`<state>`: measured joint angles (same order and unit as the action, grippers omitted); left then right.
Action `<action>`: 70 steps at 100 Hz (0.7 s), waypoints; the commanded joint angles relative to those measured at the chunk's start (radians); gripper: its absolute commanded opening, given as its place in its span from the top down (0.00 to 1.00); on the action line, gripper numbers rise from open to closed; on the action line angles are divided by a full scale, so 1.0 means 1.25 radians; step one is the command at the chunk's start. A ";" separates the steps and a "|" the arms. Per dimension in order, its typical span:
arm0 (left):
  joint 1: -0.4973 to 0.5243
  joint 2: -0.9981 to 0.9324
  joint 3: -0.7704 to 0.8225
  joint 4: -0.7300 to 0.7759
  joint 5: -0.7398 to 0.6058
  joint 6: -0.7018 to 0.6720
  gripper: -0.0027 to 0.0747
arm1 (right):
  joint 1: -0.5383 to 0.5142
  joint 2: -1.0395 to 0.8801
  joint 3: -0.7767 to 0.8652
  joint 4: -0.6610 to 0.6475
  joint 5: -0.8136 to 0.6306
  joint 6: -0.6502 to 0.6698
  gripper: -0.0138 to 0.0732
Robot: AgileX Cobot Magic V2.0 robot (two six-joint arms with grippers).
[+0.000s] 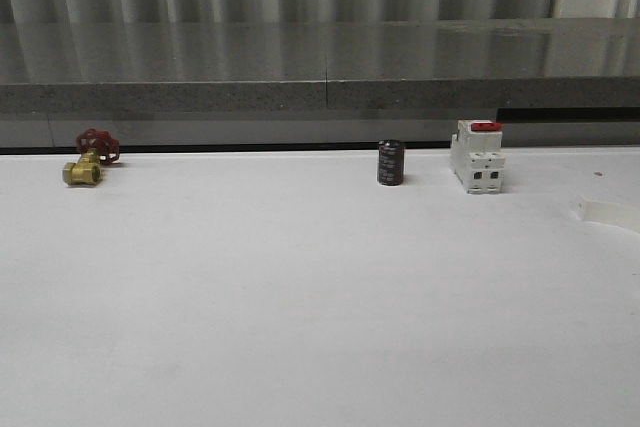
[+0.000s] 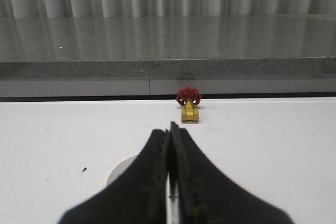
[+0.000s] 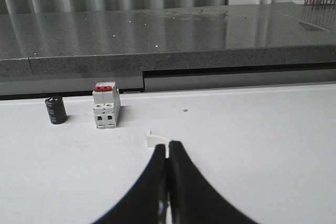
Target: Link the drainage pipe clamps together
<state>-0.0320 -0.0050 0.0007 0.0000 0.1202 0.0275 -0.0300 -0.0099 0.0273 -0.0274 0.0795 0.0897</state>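
One white drainage pipe clamp (image 1: 610,212) lies on the white table at the far right edge in the front view. In the right wrist view its flat end (image 3: 156,139) shows just beyond the tips of my right gripper (image 3: 169,144); the black fingers hide the rest. That gripper is shut, its fingers pressed together with nothing between them. My left gripper (image 2: 169,128) is shut too and holds nothing. Beside its left finger a pale rounded shape (image 2: 123,169) lies on the table, half hidden. I cannot tell whether it is a clamp.
A brass valve with a red handwheel (image 1: 85,159) stands at the back left, straight ahead of the left gripper. A black cylinder (image 1: 390,163) and a white breaker with a red switch (image 1: 477,157) stand at the back right. A grey stone ledge (image 1: 320,87) runs behind the table.
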 commanded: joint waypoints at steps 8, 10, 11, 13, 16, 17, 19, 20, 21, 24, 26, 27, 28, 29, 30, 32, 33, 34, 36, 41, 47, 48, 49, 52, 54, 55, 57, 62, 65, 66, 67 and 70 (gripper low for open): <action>-0.007 -0.022 0.036 0.004 -0.074 -0.010 0.99 | -0.003 -0.016 -0.013 -0.004 -0.058 -0.008 0.92; -0.007 -0.022 0.036 0.004 -0.074 -0.010 0.99 | -0.003 -0.016 -0.013 -0.004 -0.058 -0.008 0.92; -0.007 -0.022 0.036 0.004 -0.076 -0.010 0.99 | -0.003 -0.016 -0.013 -0.004 -0.058 -0.008 0.92; -0.007 -0.022 0.036 0.006 -0.078 -0.010 0.99 | -0.003 -0.016 -0.013 -0.004 -0.058 -0.008 0.92; -0.007 -0.022 0.036 0.010 -0.078 -0.010 0.99 | -0.003 -0.016 -0.013 -0.004 -0.058 -0.008 0.92; -0.007 -0.022 0.036 0.009 -0.078 -0.010 0.99 | -0.003 -0.016 -0.013 -0.004 -0.058 -0.008 0.92; -0.007 -0.022 0.036 0.009 -0.078 -0.010 0.99 | -0.003 -0.016 -0.013 -0.004 -0.058 -0.008 0.92; -0.007 -0.022 0.036 0.009 -0.078 -0.010 0.99 | -0.003 -0.016 -0.013 -0.004 -0.058 -0.008 0.92; -0.007 -0.022 0.036 0.009 -0.079 -0.010 0.99 | -0.003 -0.016 -0.013 -0.004 -0.058 -0.008 0.92; -0.007 -0.022 0.036 0.009 -0.084 -0.010 0.99 | -0.003 -0.016 -0.013 -0.004 -0.058 -0.008 0.92; -0.007 -0.022 0.036 0.009 -0.090 -0.010 0.99 | -0.003 -0.016 -0.013 -0.004 -0.058 -0.008 0.92; -0.007 -0.022 0.036 0.009 -0.091 -0.010 0.99 | -0.003 -0.016 -0.013 -0.004 -0.058 -0.008 0.92; -0.007 -0.022 0.036 0.009 -0.096 -0.010 0.99 | -0.003 -0.016 -0.013 -0.004 -0.058 -0.008 0.92; -0.007 -0.022 0.035 0.009 -0.096 -0.010 0.99 | -0.003 -0.016 -0.013 -0.004 -0.058 -0.008 0.92; -0.007 -0.022 0.034 0.009 -0.096 -0.010 0.99 | -0.003 -0.016 -0.013 -0.004 -0.058 -0.008 0.92; -0.007 -0.022 0.033 0.009 -0.091 -0.010 0.99 | -0.003 -0.016 -0.013 -0.004 -0.058 -0.008 0.92; -0.007 -0.021 0.031 0.009 -0.091 -0.010 0.99 | -0.003 -0.016 -0.013 -0.004 -0.058 -0.008 0.92; -0.007 -0.020 0.031 0.009 -0.091 -0.010 0.99 | -0.003 -0.016 -0.013 -0.004 -0.058 -0.008 0.92; -0.007 -0.020 0.027 0.009 -0.090 -0.010 0.99 | -0.003 -0.016 -0.013 -0.004 -0.058 -0.008 0.92; -0.007 -0.015 0.018 0.009 -0.090 -0.010 0.99 | -0.003 -0.016 -0.013 -0.004 -0.058 -0.008 0.92; -0.007 0.002 -0.005 0.009 -0.072 -0.010 0.99 | -0.003 -0.016 -0.013 -0.004 -0.058 -0.008 0.92; -0.007 0.004 -0.009 0.009 -0.069 -0.010 0.99 | -0.003 -0.016 -0.013 -0.004 -0.058 -0.008 0.92; -0.007 0.007 -0.017 0.009 -0.062 -0.010 0.99 | -0.003 -0.016 -0.013 -0.004 -0.058 -0.008 0.92; -0.007 0.021 -0.034 0.012 -0.042 -0.010 0.99 | -0.003 -0.016 -0.013 -0.004 -0.058 -0.008 0.92; -0.007 0.030 -0.048 0.015 -0.024 -0.010 0.99 | -0.003 -0.016 -0.013 -0.004 -0.058 -0.008 0.92; -0.007 0.034 -0.053 0.018 -0.018 -0.010 0.99 | -0.003 -0.016 -0.013 -0.004 -0.058 -0.008 0.92; -0.007 0.045 -0.069 0.023 0.002 -0.010 0.99 | -0.003 -0.016 -0.013 -0.004 -0.058 -0.008 0.92; -0.007 0.073 -0.109 0.025 0.051 -0.010 0.99 | -0.003 -0.016 -0.013 -0.004 -0.058 -0.008 0.92; -0.007 0.091 -0.130 0.027 0.079 -0.010 0.99 | -0.003 -0.016 -0.013 -0.004 -0.058 -0.008 0.92; -0.007 0.101 -0.140 0.027 0.083 -0.010 0.99 | -0.003 -0.016 -0.013 -0.004 -0.058 -0.008 0.92; -0.007 0.105 -0.145 0.027 0.092 -0.010 0.99 | -0.003 -0.016 -0.013 -0.004 -0.058 -0.008 0.92; -0.007 0.125 -0.170 0.027 0.109 -0.010 0.99 | -0.003 -0.016 -0.013 -0.004 -0.058 -0.008 0.92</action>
<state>-0.0320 0.0764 -0.1097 0.0301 0.2568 0.0275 -0.0300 -0.0099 0.0273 -0.0274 0.0795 0.0897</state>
